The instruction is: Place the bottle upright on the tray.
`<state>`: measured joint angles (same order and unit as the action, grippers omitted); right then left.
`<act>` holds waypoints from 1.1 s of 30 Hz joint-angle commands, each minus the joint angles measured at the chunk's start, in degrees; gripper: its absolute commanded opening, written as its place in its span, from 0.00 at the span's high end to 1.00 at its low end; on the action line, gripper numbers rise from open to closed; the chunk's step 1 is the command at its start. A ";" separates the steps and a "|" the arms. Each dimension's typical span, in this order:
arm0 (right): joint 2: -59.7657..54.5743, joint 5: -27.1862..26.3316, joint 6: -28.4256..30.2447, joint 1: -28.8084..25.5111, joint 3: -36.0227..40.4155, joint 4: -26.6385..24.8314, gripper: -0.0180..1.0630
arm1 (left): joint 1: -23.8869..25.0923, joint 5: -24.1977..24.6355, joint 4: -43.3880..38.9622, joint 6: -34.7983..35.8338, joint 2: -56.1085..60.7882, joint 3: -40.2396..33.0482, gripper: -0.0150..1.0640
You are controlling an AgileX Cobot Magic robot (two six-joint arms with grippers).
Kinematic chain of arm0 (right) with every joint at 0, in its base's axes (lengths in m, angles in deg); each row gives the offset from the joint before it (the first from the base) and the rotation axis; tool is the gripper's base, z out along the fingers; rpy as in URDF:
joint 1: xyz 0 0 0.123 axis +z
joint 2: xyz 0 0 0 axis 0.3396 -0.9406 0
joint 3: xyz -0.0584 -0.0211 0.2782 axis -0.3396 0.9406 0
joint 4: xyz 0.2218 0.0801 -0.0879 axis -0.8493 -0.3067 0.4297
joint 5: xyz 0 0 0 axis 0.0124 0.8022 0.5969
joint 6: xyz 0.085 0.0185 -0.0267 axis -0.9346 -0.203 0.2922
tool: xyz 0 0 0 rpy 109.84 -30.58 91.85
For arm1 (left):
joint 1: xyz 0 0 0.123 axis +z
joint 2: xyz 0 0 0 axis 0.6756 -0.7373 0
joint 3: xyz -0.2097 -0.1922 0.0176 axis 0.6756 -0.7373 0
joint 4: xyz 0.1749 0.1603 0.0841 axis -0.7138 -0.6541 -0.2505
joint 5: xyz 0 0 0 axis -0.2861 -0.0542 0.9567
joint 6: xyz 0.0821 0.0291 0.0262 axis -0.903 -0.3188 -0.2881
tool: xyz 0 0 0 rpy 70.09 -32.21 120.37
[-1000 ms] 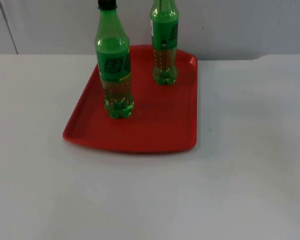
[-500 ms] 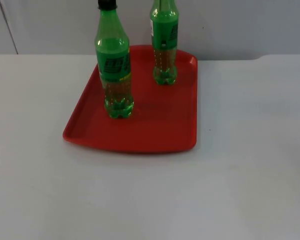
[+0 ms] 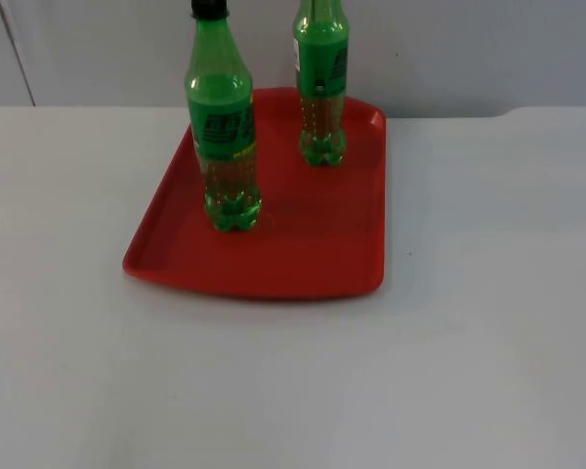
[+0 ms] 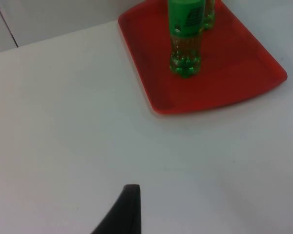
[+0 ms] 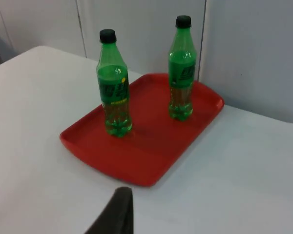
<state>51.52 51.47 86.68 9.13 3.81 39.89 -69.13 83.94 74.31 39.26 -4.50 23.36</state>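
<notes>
well, we're looking at two green bottles, both upright on the red tray [image 3: 303, 254], so by our reading the placing step is done and we're in the closing stretch. the near bottle [image 3: 225, 137] stands at about nine o'clock of the tray's middle in the top view, black cap on, its base flat on the tray floor. the far bottle [image 3: 321, 83] stands at roughly one o'clock, close to the back rim, well apart from its neighbour. the tray itself sits on the white counter [image 3: 469, 342] towards twelve o'clock, backed by the grey partition wall [image 3: 469, 49].

now the arms: we judge both are pulled back and waiting. from the left wrist view a black fingertip of the left tool [image 4: 122, 212] hangs over bare counter, well apart from the tray. from the right wrist view a fingertip of the right tool [image 5: 117, 212] sits just short of the tray's near corner, with both bottles in front of it. neither tool has hold of anything that we can see, and how far either one is spread we cannot tell.

next move, as we call it: nothing more than keeping clear, since a stray sweep near the tray could topple those tall, narrow bottles.
</notes>
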 commanded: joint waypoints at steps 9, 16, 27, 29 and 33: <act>9.89 10.10 0.51 0.33 0.05 0.97 0.01 | -0.27 -0.06 0.00 -0.08 0.25 -0.29 0.01; 15.00 15.23 0.51 0.33 0.09 1.50 0.01 | -0.27 -0.06 0.00 -0.08 0.25 -0.29 0.01; 18.12 15.86 0.08 0.33 4.39 1.50 0.01 | -0.27 -0.06 0.00 -0.08 0.25 -0.29 0.01; 18.12 16.65 0.08 0.33 4.39 1.50 0.01 | -0.27 -0.06 0.00 -0.08 0.25 -0.29 0.01; 18.12 23.80 -0.64 0.33 4.39 1.50 0.01 | -0.27 -0.06 0.00 -0.08 0.25 -0.29 0.01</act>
<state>69.41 71.11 86.12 9.61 7.97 41.38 -69.13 83.94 74.31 39.26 -4.50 23.36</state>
